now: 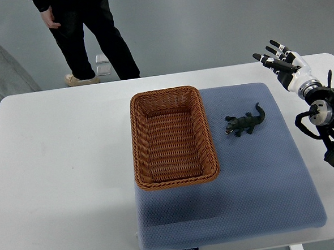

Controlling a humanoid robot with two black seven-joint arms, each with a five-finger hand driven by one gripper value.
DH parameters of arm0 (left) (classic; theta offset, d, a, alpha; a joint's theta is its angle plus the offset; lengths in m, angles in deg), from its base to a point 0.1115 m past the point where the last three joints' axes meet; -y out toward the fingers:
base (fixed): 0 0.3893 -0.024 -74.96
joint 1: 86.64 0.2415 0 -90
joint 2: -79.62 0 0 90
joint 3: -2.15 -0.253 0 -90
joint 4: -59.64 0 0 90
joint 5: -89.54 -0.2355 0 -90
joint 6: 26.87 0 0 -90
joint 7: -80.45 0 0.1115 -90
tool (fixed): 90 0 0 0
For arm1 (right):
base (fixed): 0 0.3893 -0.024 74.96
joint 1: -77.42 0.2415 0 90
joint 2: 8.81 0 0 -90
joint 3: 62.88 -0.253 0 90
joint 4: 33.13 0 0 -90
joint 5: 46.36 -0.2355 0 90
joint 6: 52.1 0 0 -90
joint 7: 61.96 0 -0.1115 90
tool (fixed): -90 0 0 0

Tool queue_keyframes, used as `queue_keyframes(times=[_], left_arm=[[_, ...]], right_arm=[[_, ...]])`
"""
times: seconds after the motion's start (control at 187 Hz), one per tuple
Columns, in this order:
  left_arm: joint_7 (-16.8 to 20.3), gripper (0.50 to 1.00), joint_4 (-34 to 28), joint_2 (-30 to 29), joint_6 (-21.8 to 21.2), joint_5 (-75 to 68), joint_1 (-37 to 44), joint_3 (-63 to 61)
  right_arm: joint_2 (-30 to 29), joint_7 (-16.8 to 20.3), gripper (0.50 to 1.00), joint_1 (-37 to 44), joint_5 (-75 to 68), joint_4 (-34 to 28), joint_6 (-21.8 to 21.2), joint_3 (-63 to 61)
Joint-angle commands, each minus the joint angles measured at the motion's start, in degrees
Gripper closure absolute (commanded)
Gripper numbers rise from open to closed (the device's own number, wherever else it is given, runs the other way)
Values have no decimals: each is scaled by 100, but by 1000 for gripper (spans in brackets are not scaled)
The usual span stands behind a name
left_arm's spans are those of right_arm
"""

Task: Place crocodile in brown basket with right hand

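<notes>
Top view: the right hand (283, 67) hangs above the far right corner of the white table (62, 165), its arm entering from the right edge. The fingers (267, 59) are spread and extended toward 10 o'clock; the hand is released and grasps nothing. The left arm is out of view, so the right hand is the only one in reach.

From the hand, the crocodile (245, 122) lies at 7 o'clock, well apart. It rests flat on the blue mat (262, 193). Its long axis runs from 8 o'clock (head) to 2 o'clock (tail), so the tail end is the part nearest the hand.

From the crocodile, the brown basket (135, 139) lies at 9 o'clock, near the head but not touching it. The basket holds nothing visible.

Judgement: the approach calls for a descent toward 7 o'clock, with the fingers closing across the body at right angles to the 8–2 axis. The carry then runs toward 9 o'clock, over the near rim.

A person (87, 28) stands beyond the far table edge at 11 o'clock.
</notes>
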Motion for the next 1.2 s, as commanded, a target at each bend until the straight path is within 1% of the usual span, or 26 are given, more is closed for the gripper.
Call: queue_keyframes(times=[0.0, 1.194], left_arm=[[0, 500, 4, 0, 0, 0, 0, 0], [9, 500, 4, 0, 0, 0, 9, 9]], right_arm=[[0, 0, 572, -1, 0, 0, 1, 0], [79, 9, 572, 17, 18, -18, -51, 44]])
